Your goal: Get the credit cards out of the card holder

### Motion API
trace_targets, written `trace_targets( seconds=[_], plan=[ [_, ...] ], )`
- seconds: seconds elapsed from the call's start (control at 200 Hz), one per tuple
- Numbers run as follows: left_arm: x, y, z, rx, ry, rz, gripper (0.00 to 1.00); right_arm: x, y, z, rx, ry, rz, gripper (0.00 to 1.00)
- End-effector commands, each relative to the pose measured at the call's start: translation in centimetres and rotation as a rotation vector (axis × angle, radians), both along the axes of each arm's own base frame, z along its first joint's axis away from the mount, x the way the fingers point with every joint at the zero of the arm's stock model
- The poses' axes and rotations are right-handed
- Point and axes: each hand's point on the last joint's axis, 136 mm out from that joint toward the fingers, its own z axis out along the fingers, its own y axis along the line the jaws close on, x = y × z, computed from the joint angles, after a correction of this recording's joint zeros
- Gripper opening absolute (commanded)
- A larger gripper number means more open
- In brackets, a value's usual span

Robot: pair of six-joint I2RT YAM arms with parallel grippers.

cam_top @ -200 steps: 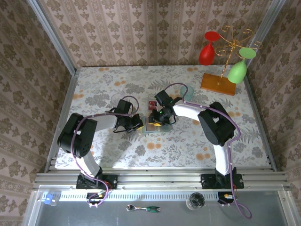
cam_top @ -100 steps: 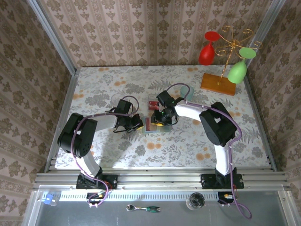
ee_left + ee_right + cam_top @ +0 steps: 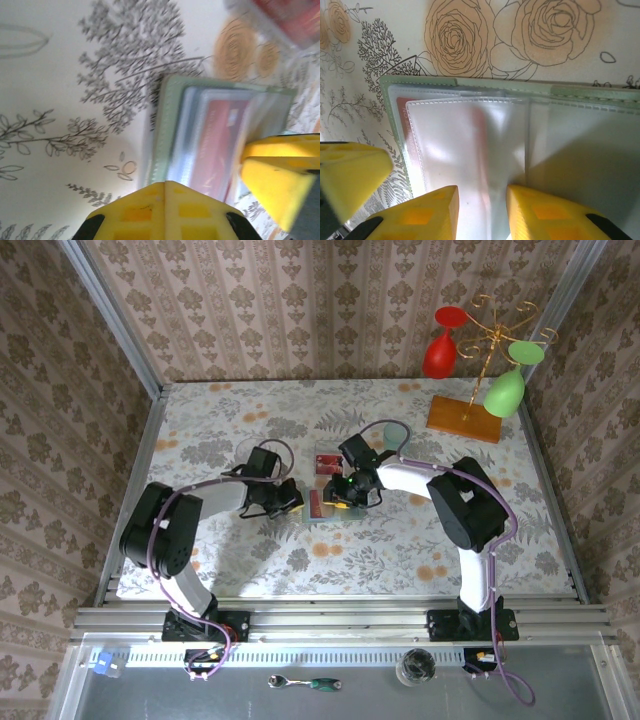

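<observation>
Card holder (image 3: 328,506) lying open on the floral table (image 3: 200,440) between both arms, red credit card (image 3: 220,145) in its clear sleeve, right tool (image 3: 481,212) narrowly parted over that sleeve, left tool (image 3: 287,502) at its left edge, grip closed, second red card (image 3: 325,462) lying just behind.

The tablecloth (image 3: 200,440) is cream with grey leaf sprigs and orange roses. The card holder (image 3: 485,82) is pale sage green with frosted clear sleeves, a red card (image 3: 220,145) showing through. Both grippers have yellow fingers (image 3: 545,215). Behind, 2 upturned glasses hang, 1 red (image 3: 440,345), 1 green (image 3: 508,385), over an orange base (image 3: 465,418). The walls (image 3: 300,310) are beige damask.
</observation>
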Motion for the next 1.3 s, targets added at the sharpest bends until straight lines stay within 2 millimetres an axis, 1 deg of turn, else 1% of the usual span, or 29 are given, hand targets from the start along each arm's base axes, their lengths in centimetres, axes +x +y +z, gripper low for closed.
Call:
trace_targets(
  seconds=[0.0,0.04,0.12,0.215,0.315,0.445,0.62,0.785,0.9,0.975,1.125,1.2,1.295],
  plan=[
    [1.0,-1.4,3.5,-0.040,-0.084,-0.049,0.07,-0.2,-0.5,0.1,0.019,0.017,-0.026,0.32],
    [1.1,-1.9,3.9,-0.054,-0.085,-0.060,0.09,-0.3,-0.5,0.0,0.023,0.020,-0.028,0.32],
    [1.1,-2.9,4.0,-0.091,-0.069,-0.068,0.14,-0.2,-0.6,0.0,0.030,0.021,-0.033,0.32],
    [1.0,-3.8,3.4,-0.131,-0.045,-0.068,0.17,-0.1,-0.7,0.0,0.035,0.025,-0.035,0.31],
    [0.8,-4.3,2.5,-0.125,-0.019,-0.068,0.18,-0.1,-0.7,0.0,0.038,0.021,-0.036,0.32],
    [0.6,-5.0,1.8,-0.141,0.002,-0.080,0.18,-0.3,-0.9,0.0,0.036,0.023,-0.038,0.31],
    [0.4,-5.1,0.8,-0.131,0.029,-0.077,0.18,-0.3,-1.1,-0.1,0.040,0.023,-0.041,0.31],
    [0.4,-5.4,0.5,-0.142,0.039,-0.076,0.16,-0.4,-1.1,-0.2,0.043,0.024,-0.042,0.31],
    [0.5,-5.6,0.8,-0.157,0.036,-0.071,0.13,-0.3,-1.1,0.0,0.047,0.019,-0.045,0.31],
    [0.6,-5.6,1.0,-0.159,0.029,-0.070,0.12,-0.3,-1.1,0.4,0.055,0.011,-0.045,0.31],
    [0.8,-5.7,1.9,-0.159,0.013,-0.071,0.13,0.0,-1.1,2.6,0.073,-0.039,-0.047,0.31],
    [0.8,-5.9,2.4,-0.159,0.007,-0.076,0.13,0.3,-1.5,3.5,0.072,-0.062,-0.054,0.31],
    [0.9,-6.2,2.9,-0.150,-0.006,-0.087,0.13,0.4,-2.2,4.0,0.068,-0.075,-0.069,0.31]
  ],
)
